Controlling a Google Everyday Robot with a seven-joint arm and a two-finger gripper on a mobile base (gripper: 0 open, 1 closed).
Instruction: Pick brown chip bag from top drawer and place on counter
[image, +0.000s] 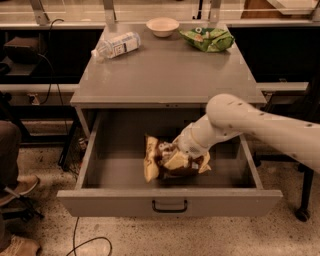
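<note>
Brown chip bag (155, 162): crumpled, dark brown and cream, lying on the floor of the top drawer (100, 200) slightly toward 3 o'clock of the drawer's centre. Its print is creased and cannot be read.

Counter (165, 75): flat grey top of the cabinet, at 12 o'clock from the drawer.

Top drawer: pulled fully out toward 6 o'clock, grey inside and out.

Arm (260, 125): white, entering from 3 o'clock and slanting down into the drawer.

Gripper (176, 159): at the arm's end, down on the bag's 3 o'clock half and touching it. It is closing on the bag.

Green chip bag (207, 39): on the counter at 1 o'clock, its lettering too small to read.

Plastic bottle (116, 45): on its side on the counter at 11 o'clock, with a pale label that cannot be read.

Bowl (162, 26): cream, upright at the counter's 12 o'clock edge, between bottle and green bag.

Pull handle (169, 206): small, dark, centred on the drawer front.
</note>
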